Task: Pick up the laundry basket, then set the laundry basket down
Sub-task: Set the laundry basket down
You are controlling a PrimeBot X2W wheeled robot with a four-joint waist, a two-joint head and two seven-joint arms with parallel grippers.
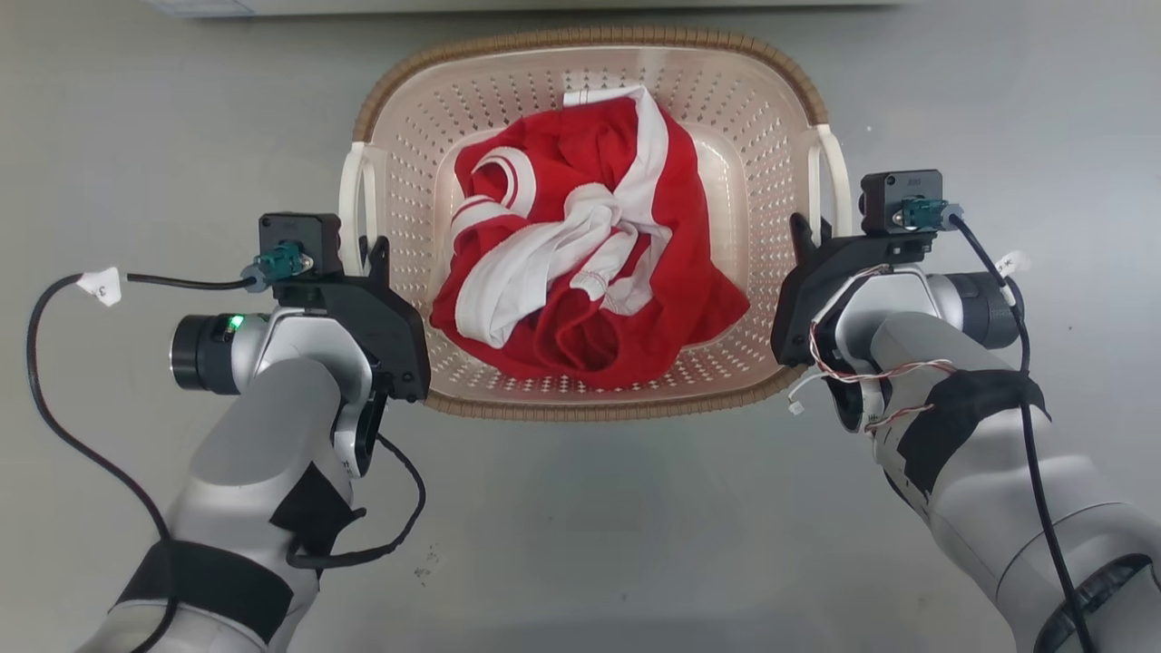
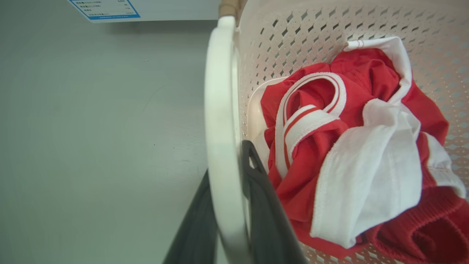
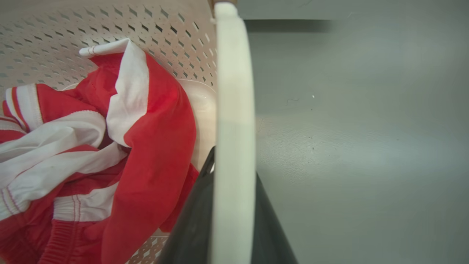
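The laundry basket [image 1: 590,50] is cream and perforated with a brown woven-look rim, and sits in the upper middle of the head view on the grey floor side. A crumpled red and white garment [image 1: 580,272] fills it. My left gripper [image 1: 367,258] is shut on the white left handle [image 2: 220,110], one dark finger on each side of it. My right gripper [image 1: 810,238] is shut the same way on the white right handle [image 3: 234,110]. From these views I cannot tell whether the basket rests on the floor or hangs just above it.
Grey floor [image 1: 580,526] lies all around the basket. A pale appliance edge [image 1: 544,4] runs along the far side, and its blue-bordered label [image 2: 106,9] shows in the left wrist view. Black cables [image 1: 54,408] loop from both wrists.
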